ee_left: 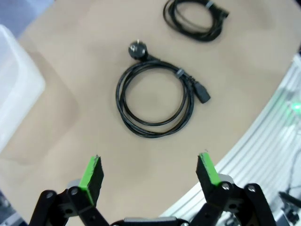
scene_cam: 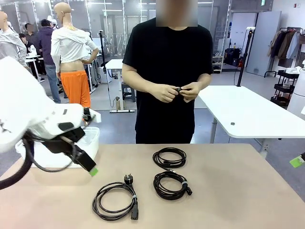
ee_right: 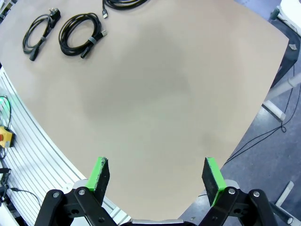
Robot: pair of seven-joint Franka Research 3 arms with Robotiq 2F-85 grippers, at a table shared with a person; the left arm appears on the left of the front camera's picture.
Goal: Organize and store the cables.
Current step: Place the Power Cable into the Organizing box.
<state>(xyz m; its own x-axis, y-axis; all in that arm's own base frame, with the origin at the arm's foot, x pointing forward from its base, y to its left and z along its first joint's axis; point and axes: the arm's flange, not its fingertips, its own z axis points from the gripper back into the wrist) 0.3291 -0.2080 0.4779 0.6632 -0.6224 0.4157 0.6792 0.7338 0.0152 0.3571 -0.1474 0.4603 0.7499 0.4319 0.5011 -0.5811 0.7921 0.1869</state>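
Note:
Three cables lie coiled on the tan table (scene_cam: 238, 191): a far coil (scene_cam: 169, 158), a middle coil (scene_cam: 170, 185), and a nearer left coil (scene_cam: 114, 200) with a round plug. My left gripper (scene_cam: 90, 167) hangs above the table's left part, left of the coils. In the left wrist view this gripper (ee_left: 150, 172) is open and empty, and the plug coil (ee_left: 155, 101) lies beyond its fingertips, with another coil (ee_left: 195, 19) farther off. My right gripper (ee_right: 157, 174) is open and empty over bare table, far from the coils (ee_right: 80, 33). A green pad (scene_cam: 297, 162) of it shows at the right edge.
A clear plastic bin (scene_cam: 71, 143) stands at the table's left, behind my left gripper, and shows as a pale box (ee_left: 14, 89) in the left wrist view. The person stands at the far side, both hands (scene_cam: 178, 90) together on a small dark item at waist height.

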